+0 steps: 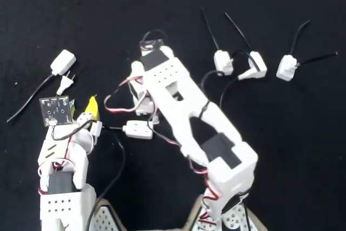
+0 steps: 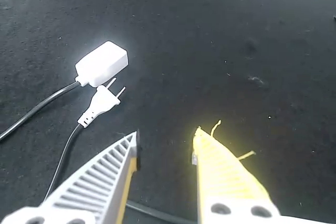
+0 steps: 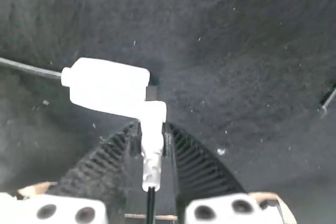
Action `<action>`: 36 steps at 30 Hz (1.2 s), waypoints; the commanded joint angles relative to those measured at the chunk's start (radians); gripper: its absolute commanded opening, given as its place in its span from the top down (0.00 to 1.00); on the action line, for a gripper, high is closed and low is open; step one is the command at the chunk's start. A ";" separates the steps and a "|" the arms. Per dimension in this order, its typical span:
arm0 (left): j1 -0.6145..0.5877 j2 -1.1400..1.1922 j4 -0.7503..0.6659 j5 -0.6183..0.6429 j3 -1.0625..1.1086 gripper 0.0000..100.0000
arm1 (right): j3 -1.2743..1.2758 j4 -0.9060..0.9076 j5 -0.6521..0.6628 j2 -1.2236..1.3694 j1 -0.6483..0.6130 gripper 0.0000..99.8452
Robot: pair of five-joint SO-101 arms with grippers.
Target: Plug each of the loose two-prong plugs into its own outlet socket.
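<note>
Nearest the right wrist lens: pinching a white plug (image 3: 153,145) by its body between the right jaws, clamped tight, cord running back between them. Holding its nose against an outlet socket (image 3: 107,86), touching at the end away from that socket's cord and meeting it crosswise, with a dark sliver showing at the joint; cannot tell whether seated fully or merely butted up. Judging by that, mid-way through the seating push. Plenty to go wrong from here: could skate the unanchored socket across the black surface (image 1: 303,150) rather than drive the prongs home, with nothing but a cord to brace it; could cock the plug over and bend or jam a prong if pushed off the socket's line; could pull the plug back out if let go before properly home. On the other arm, left jaws part open, pinching nothing, with bare cloth between the white and yellow tips. Ahead of those tips and apart from them, a loose plug (image 2: 100,106), prongs aimed past the side of a second socket (image 2: 102,65) just beside it, not inserted. Might knock that light pair about on a careless approach.
</note>
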 commanded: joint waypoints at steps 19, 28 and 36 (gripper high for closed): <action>-0.002 -0.011 -0.021 0.000 0.022 0.82 | -0.145 0.071 -0.155 0.044 -0.106 0.99; -0.002 -0.011 -0.021 -0.002 0.022 0.82 | -0.082 0.074 -0.163 0.036 -0.109 0.99; -0.002 -0.011 -0.021 -0.002 0.022 0.82 | -0.070 0.074 -0.163 0.044 -0.107 0.99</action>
